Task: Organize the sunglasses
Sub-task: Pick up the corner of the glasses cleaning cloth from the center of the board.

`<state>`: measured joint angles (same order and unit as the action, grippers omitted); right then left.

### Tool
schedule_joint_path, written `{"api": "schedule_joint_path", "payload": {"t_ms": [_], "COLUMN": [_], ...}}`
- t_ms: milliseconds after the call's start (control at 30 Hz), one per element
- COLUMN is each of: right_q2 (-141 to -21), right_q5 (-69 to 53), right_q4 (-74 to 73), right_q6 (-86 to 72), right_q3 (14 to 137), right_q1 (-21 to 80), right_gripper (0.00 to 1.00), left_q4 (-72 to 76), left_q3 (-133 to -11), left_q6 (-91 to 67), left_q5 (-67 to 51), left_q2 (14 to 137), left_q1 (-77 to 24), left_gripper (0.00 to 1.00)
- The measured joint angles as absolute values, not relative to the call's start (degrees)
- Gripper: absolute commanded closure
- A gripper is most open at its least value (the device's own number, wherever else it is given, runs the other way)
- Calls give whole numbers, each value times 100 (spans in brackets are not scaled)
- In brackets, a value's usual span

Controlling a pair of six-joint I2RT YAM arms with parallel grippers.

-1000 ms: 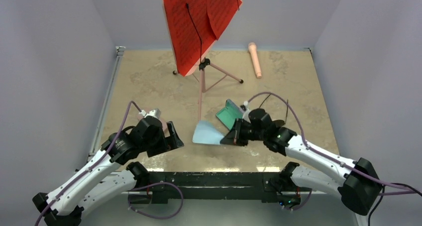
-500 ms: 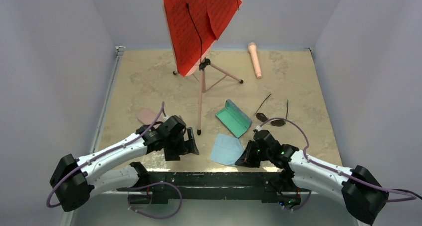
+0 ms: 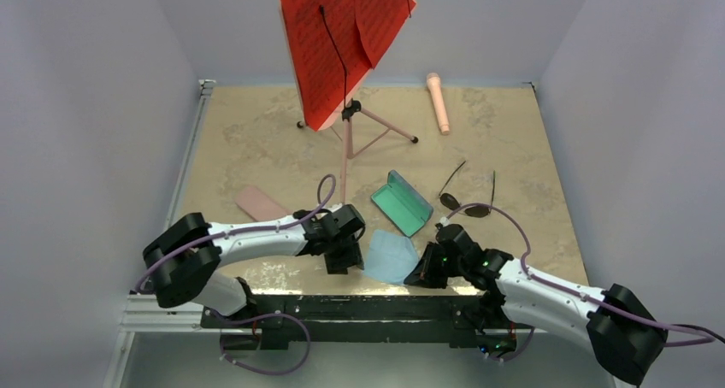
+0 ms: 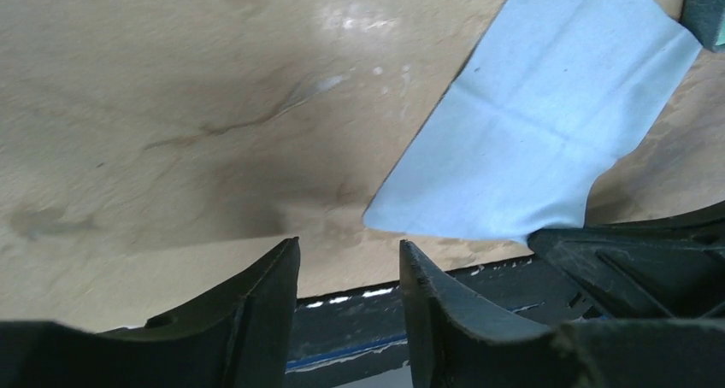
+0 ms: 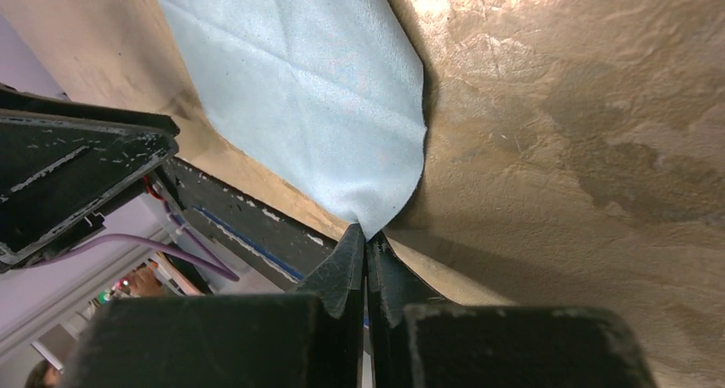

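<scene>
R gripper (image 5: 366, 238) is pinching corner of blue cloth (image 3: 389, 255); L gripper (image 4: 349, 247), half-spread, empty, is hovering left of cloth; black sunglasses (image 3: 466, 204) lying beyond cloth, nearer R gripper.

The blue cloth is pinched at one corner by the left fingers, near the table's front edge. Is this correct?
No, the right fingers pinch that corner of the blue cloth, near the table's front edge. The right wrist view shows it.

A blue cloth (image 3: 389, 257) lies before me, beside an open green case (image 3: 402, 202). A pink case (image 3: 261, 203) sits to my left, with a music stand (image 3: 346, 140) and a microphone (image 3: 439, 102) farther back.
</scene>
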<state>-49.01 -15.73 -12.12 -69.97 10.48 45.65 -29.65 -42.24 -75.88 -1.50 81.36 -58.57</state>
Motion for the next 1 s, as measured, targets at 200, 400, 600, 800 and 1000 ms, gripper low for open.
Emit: {"api": "schedule_joint_path", "payload": {"t_ms": [200, 400, 600, 800, 1000], "right_q2": [-4797, -4746, -4748, -4753, -4829], "right_q5": [-1573, -1570, -1573, -1573, -1621], "right_q4": [-1197, -1157, -1114, -1107, -1066], "right_q6": [-7000, -7002, -7008, -7008, -7000], "right_q3": [989, 972, 908, 908, 908], "right_q1": [4565, 4565, 4565, 4565, 4565], "right_gripper": [100, 100, 100, 100, 100], "left_q4": [-2814, -2842, -2895, -2886, -2980], "left_q3": [-4670, -4729, -4901, -5019, -5087], "left_q6": [-7710, -7760, -7846, -7854, -7843], "left_q5": [-121, -119, -126, -154, -64], "left_q2": [8792, 8995, 9188, 9351, 9369], "left_q1": [-6010, -6058, -6132, -6136, -6158], "left_gripper": [62, 66, 74, 100, 100]}}
